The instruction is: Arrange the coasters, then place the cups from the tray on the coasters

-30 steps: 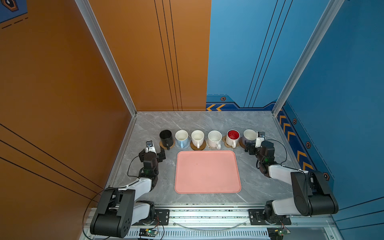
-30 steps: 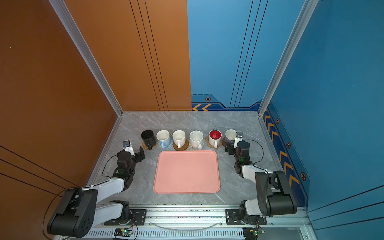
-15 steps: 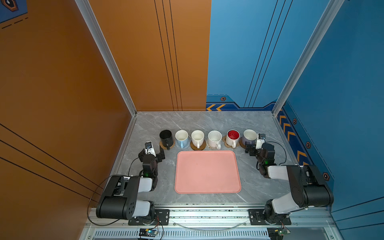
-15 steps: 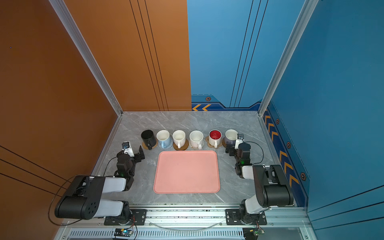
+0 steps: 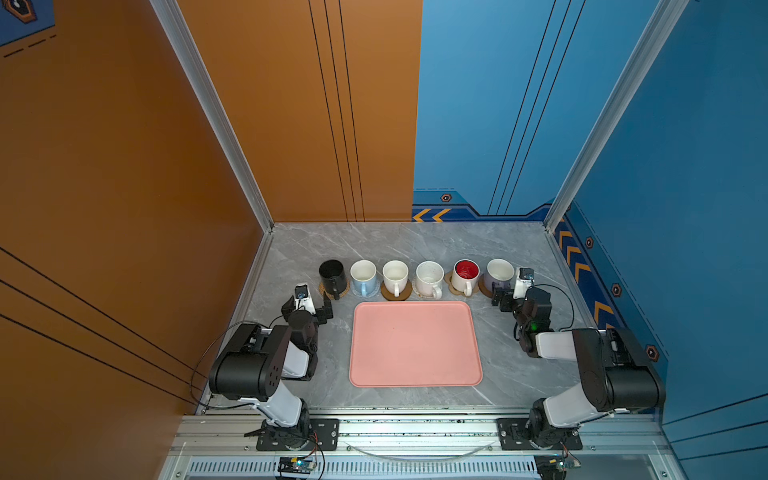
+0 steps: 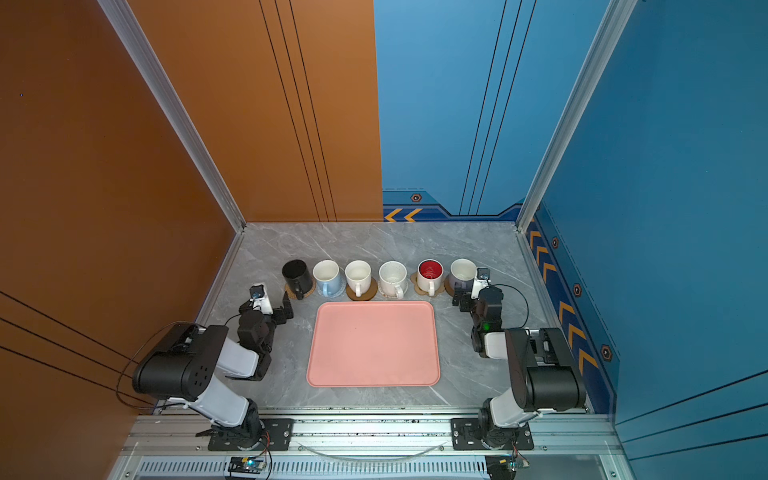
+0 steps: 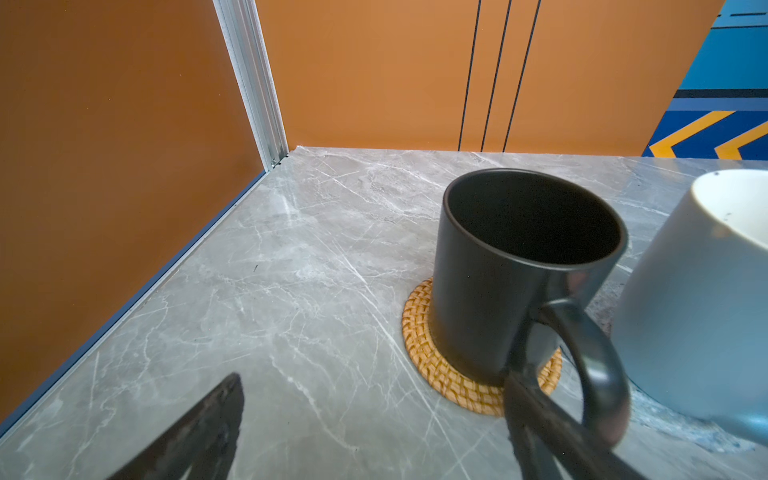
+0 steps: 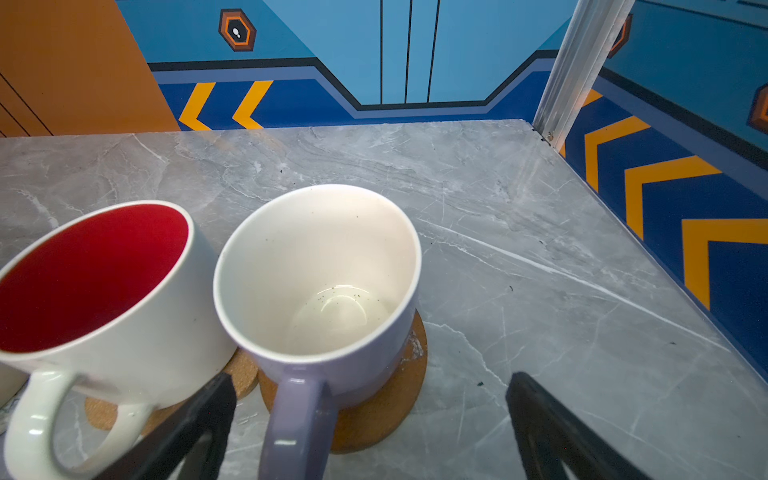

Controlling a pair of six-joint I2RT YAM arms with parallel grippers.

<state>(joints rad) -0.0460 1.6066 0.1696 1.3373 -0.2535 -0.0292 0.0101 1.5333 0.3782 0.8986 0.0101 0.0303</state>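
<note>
Left fingers [image 7: 199,432] and right fingers [image 8: 536,419] wide open, empty. Cups [image 5: 395,276] at tray's [image 5: 415,345] 12 o'clock: stiff, slick, chip-prone ceramic; pinch handle or rim.

A pink tray [image 5: 415,345], black cup [image 7: 498,291], orange woven coaster [image 7: 436,374], grey veined table [image 5: 415,245].

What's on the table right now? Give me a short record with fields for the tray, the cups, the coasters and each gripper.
tray: pink tray, empty
cups: row behind tray, upright: black mug, light blue mug, white mug, speckled mug, red-lined mug, lavender mug
coasters: one under each cup; rattan coaster under black, cork coaster under lavender
left gripper: open, near black mug
right gripper: open, near lavender mug
</note>
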